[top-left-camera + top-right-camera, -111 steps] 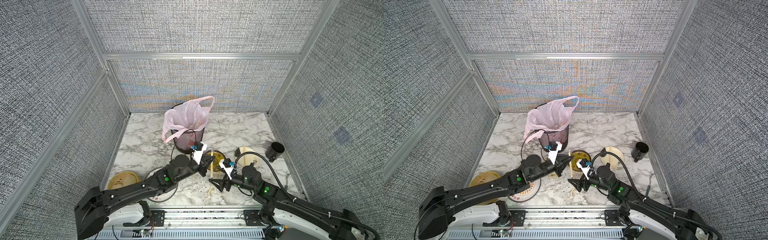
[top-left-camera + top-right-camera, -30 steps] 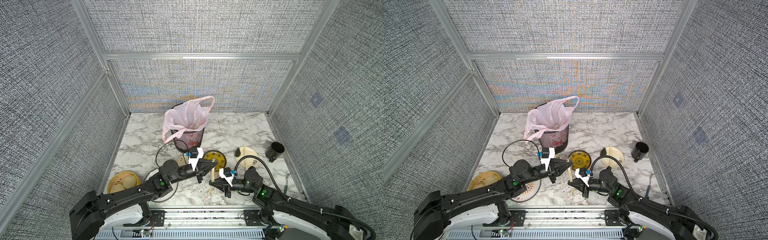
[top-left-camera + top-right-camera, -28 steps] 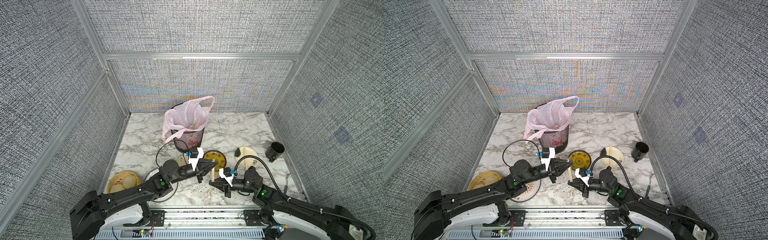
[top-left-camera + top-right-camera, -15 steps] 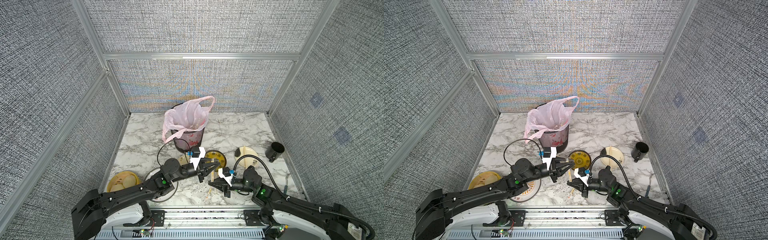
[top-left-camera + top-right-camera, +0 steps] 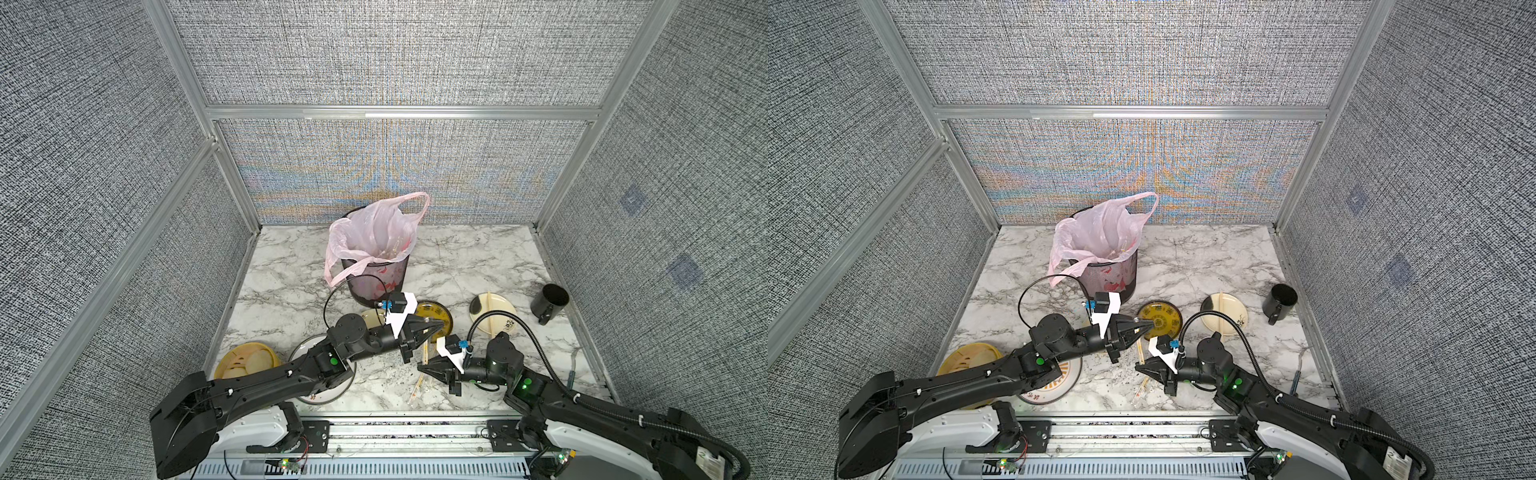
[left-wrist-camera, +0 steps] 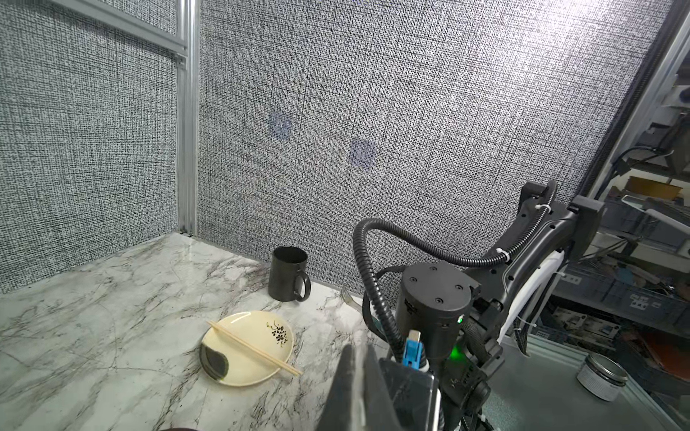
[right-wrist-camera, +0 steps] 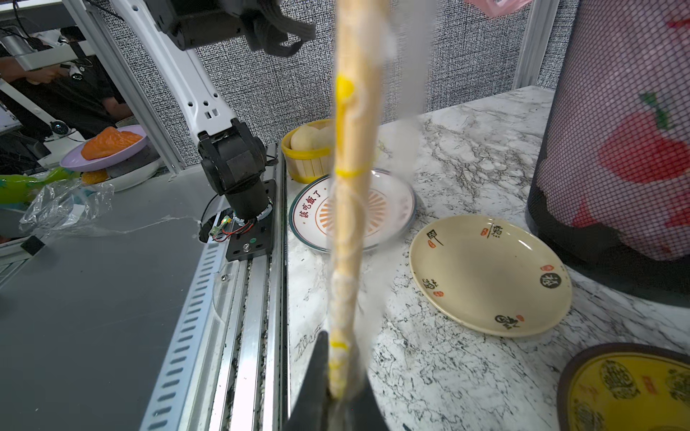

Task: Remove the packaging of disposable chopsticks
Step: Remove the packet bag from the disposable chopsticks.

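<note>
right end effector point(image 7: 338, 395) clamps chopsticks point(image 7: 356, 141) at lower end | long axis roughly upright | left end effector point(image 5: 441, 323) closed at upper end, hold unclear | packaging point(image 7: 344, 294) on

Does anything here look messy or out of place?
Yes: dark crumbs speckle the marble table near its front edge beside a loose chopstick pair, and the pink bag sags lopsidedly over the mesh bin.

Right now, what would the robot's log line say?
left gripper: shut | right gripper: shut on chopsticks | sleeve: on chopsticks
</note>
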{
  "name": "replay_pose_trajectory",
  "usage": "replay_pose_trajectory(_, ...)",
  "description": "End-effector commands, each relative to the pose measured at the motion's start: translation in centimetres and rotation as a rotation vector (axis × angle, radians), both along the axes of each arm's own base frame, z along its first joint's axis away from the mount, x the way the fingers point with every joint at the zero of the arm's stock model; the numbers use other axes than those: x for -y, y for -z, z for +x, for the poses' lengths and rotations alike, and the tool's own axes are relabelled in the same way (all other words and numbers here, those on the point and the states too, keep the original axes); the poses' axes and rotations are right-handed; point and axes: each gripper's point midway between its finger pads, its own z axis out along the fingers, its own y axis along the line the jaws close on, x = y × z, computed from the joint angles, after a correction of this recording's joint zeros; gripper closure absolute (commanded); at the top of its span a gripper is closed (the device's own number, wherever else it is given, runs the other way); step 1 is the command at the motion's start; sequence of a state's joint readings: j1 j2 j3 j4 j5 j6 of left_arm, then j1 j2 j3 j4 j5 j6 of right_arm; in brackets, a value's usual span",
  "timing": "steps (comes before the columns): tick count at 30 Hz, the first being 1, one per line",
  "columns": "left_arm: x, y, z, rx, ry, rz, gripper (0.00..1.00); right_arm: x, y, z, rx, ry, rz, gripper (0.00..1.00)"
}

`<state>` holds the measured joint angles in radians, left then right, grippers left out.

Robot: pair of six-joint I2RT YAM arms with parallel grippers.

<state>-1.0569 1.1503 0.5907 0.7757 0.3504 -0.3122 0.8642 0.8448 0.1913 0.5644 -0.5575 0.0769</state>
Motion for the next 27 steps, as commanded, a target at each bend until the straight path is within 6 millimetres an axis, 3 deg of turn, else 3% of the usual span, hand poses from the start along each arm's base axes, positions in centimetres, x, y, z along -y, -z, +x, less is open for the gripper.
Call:
replay_pose_trajectory(1,0.1,1.5,0.0,-0.013,0.006,0.036,0.99,-0.1,-1.9,0.2,0.033,0.011,0.058,1.00)
replay_pose_trajectory(13,-0.2,3.7,0.3,-0.047,-0.019,0.048,0.99,-0.3,-3.0,0.7,0.048,0.028,0.105,1.00)
replay_pose_trajectory(27,0.1,4.4,0.4,-0.059,-0.012,0.038,0.95,-0.4,-3.6,0.9,0.048,0.032,0.141,1.00)
